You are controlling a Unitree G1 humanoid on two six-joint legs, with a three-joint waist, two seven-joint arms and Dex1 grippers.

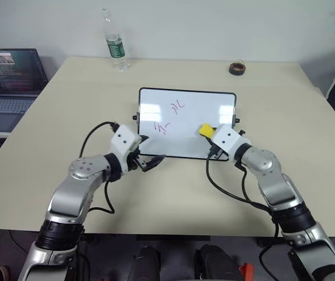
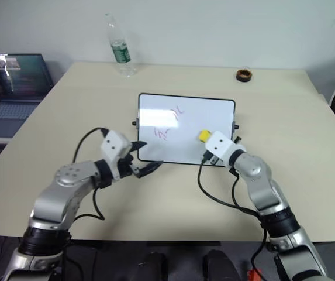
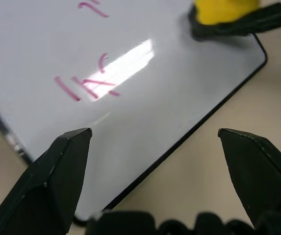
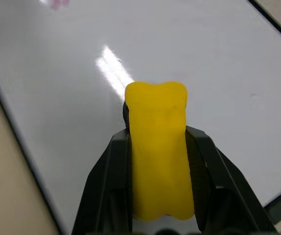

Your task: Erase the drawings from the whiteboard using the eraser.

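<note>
The whiteboard (image 1: 187, 111) lies flat in the middle of the table, with red drawings (image 1: 179, 107) near its centre and more strokes (image 1: 162, 128) lower left of them. My right gripper (image 4: 156, 161) is shut on the yellow eraser (image 1: 205, 129), which sits over the board's right part, to the right of the marks. My left gripper (image 1: 151, 164) is open at the board's near left corner, its fingers (image 3: 62, 171) spread wide with nothing between them. In the left wrist view the drawings (image 3: 89, 85) show just beyond that gripper.
A plastic water bottle (image 1: 116, 44) stands at the table's far left edge and a dark round coil (image 1: 237, 68) lies at the far right. A laptop (image 1: 9, 79) sits on a lower surface to the left. Cables hang from both wrists.
</note>
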